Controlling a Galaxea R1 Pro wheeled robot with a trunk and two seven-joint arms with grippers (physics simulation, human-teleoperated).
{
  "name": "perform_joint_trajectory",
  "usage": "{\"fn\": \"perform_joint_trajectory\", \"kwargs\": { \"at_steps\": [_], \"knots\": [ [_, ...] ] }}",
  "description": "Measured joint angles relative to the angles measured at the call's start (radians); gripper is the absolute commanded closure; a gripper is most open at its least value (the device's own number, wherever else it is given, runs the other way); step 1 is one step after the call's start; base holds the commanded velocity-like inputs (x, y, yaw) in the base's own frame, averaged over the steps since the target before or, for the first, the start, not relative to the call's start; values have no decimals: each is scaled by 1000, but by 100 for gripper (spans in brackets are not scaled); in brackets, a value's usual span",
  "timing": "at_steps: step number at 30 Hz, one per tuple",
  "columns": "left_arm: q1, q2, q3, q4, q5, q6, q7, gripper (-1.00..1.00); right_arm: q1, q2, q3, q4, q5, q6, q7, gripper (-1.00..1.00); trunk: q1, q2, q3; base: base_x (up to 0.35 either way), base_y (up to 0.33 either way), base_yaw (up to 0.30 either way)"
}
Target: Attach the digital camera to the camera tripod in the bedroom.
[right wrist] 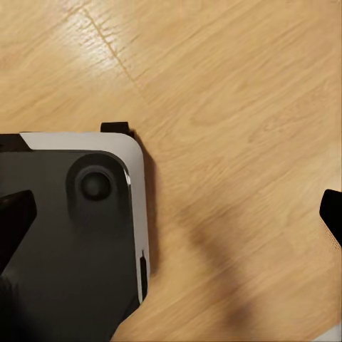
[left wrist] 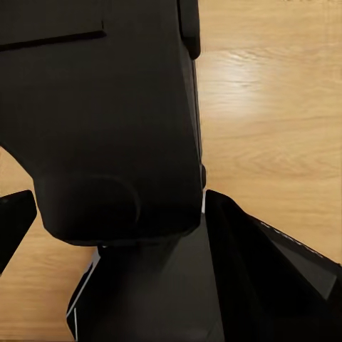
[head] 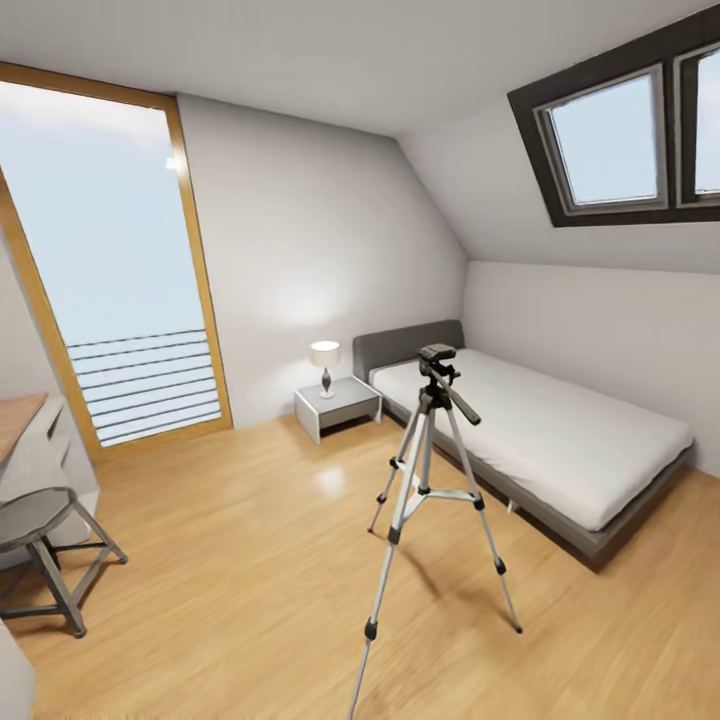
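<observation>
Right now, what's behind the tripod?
Behind the camera tripod stands a grey-framed white bed, with a small nightstand and a lamp beside it. The tripod's head and legs cover a strip of the bed's near edge.

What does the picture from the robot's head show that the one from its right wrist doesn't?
Head view alone: the room, with a tripod standing near a bed, a nightstand with a lamp, a tall window, a skylight and a stool. A small black object tops the tripod; I can't tell whether it is the camera.

Right wrist view alone: part of the robot's own dark body, close up, and dark finger tips at the picture's edges.

Both: the light wood floor.
</observation>
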Motion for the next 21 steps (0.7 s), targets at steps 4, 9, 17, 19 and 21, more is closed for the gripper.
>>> {"fn": "perform_joint_trajectory", "kwargs": {
  "at_steps": [4,9,17,19,21],
  "knots": [
    [0,-1,0,0,0,0,1,100,0,0,0,0,0,0,0,-100,0,0,0,0,0,281],
    [0,0,0,0,0,0,2,100,0,0,0,0,0,0,0,-100,0,0,0,0,0,281],
    [0,-1,0,0,0,0,2,100,0,0,0,0,0,-1,0,-100,0,0,0,0,0,281],
    [0,-1,0,0,0,0,2,100,0,0,0,0,0,-1,0,-100,0,0,0,0,0,281],
    [0,-1,0,0,0,0,3,100,0,0,0,0,0,-1,0,-100,0,0,0,0,0,281]
  ]
}}
